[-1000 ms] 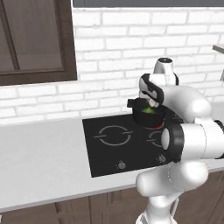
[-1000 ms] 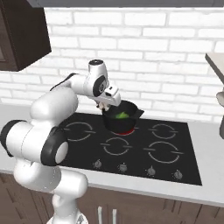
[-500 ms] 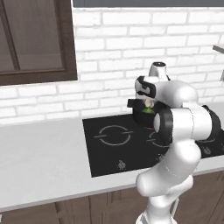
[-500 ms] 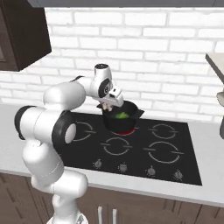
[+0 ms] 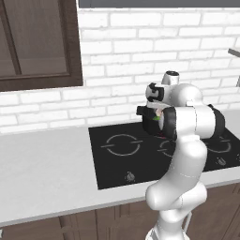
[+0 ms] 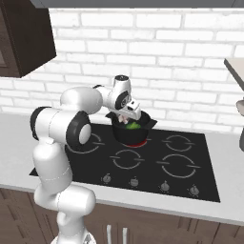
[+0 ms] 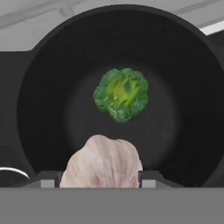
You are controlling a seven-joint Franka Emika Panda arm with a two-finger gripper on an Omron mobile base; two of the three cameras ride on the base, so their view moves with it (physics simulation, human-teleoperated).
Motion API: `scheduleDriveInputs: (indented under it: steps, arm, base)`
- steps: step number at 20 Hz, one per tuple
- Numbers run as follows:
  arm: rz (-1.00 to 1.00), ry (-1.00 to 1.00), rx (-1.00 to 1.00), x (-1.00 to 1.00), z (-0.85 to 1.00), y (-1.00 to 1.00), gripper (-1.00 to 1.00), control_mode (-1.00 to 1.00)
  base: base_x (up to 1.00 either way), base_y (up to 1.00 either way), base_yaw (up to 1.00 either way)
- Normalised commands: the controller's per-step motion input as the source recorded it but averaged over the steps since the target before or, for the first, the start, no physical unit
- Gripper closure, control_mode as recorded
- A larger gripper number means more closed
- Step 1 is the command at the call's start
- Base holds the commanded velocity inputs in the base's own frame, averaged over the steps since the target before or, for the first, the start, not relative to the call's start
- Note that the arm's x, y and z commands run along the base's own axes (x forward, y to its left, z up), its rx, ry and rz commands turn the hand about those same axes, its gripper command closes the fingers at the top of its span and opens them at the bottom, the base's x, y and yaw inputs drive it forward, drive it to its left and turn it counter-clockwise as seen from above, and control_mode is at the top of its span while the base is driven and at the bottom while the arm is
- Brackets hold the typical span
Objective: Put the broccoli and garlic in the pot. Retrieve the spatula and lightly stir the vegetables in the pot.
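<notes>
pot [image 6: 134, 133] on hob's [image 6: 186, 174] back-middle ring | broccoli [image 7: 121, 94] in pot | garlic [image 7: 103, 162] over pot, between fingertips

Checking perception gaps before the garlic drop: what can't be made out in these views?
- Pot, left base view: mostly hidden behind the arm.
- Garlic, hand view: lower part cut off at the bottom; finger contact not visible.
- Garlic in right base view: too small to tell whether it is above or inside the pot rim.
- Broccoli: underside hidden.
- Gripper: jaw gap too small to judge.

Two base views flank arm from behind, share pot [image 6: 132, 128]; hand view close, straight down into pot.
</notes>
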Motion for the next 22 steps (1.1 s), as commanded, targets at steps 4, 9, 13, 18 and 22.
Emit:
scheduleDriveInputs:
  steps: [4,9,13,18,22]
  arm:
    - [0.0,0.0,0.0,0.2,-0.23,-0.09,-1.0,-1.0]
    - [0.0,0.0,0.0,0.0,0.0,0.0,-1.0,-1.0]
    - [0.01,0.02,0.0,0.0,0.01,0.02,-1.0,-1.0]
    - [0.0,-0.01,0.03,-0.26,0.62,0.01,-1.0,-1.0]
    - [0.02,-0.01,0.08,-0.83,1.0,0.05,-1.0,-1.0]
  base:
    - [0.0,0.0,0.0]
    - [0.0,0.0,0.0]
    - [0.0,0.0,0.0]
    - [0.0,0.0,0.0]
    - [0.0,0.0,0.0]
